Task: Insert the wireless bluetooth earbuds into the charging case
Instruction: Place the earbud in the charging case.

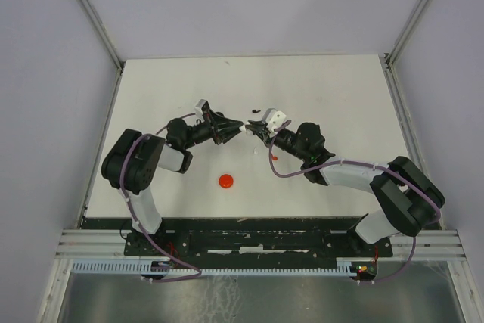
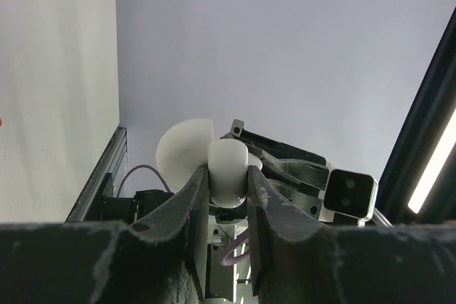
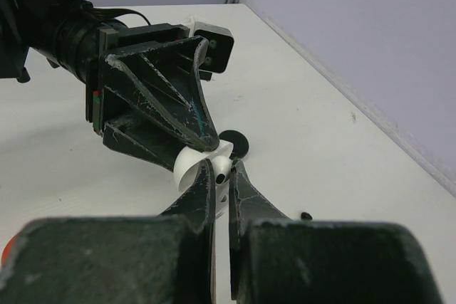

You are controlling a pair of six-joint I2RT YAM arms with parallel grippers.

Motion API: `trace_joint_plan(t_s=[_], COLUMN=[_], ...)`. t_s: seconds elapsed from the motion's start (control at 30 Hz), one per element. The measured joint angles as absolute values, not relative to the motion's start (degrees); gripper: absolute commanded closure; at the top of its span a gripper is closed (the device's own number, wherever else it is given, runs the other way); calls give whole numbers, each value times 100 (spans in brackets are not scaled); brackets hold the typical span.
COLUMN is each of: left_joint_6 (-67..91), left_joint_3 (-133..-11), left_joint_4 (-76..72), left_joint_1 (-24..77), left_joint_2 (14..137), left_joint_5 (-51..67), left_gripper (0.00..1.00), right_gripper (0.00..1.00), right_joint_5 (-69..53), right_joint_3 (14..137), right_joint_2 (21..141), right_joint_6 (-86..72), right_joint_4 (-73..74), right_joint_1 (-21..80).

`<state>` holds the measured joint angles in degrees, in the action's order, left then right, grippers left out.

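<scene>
1. A red case [image 1: 226, 181] lies on the tabletop [image 1: 151, 96], nearest the arm bases.
2. Further in and raised, the left gripper [image 2: 228, 184] is clamped on a rounded white case [image 2: 228, 161], its lid open.
3. The right gripper [image 3: 222, 179] is pinched on a tiny glossy white earbud [image 3: 222, 170] with a dark dot, touching that case.
4. Beyond lies a black disc [image 3: 234, 144].

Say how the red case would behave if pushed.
The red case lies flat and low, so it would probably slide, not tip. It looks small and plastic, so likely light and stiff. Round, it might roll if stood on edge.
</scene>
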<state>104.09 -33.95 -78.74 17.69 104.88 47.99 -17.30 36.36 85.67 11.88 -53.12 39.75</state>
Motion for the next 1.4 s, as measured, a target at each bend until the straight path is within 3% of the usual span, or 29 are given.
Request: trace_joint_plan(t_s=[0.63, 1.4], left_joint_6=[10818, 10871], left_joint_3=[-3378, -3378], left_joint_4=[-8346, -8438], left_joint_1=[1769, 1776], left_joint_2=[10672, 10750], left_joint_5=[4757, 4751], left_gripper=[97, 97], right_gripper=[96, 69], right_joint_5=[-1669, -1621], right_joint_3=[3562, 3382], right_joint_2=[8567, 8438], right_joint_6=[1188, 1057], right_joint_4=[-5529, -5520], right_joint_1=[3977, 3992])
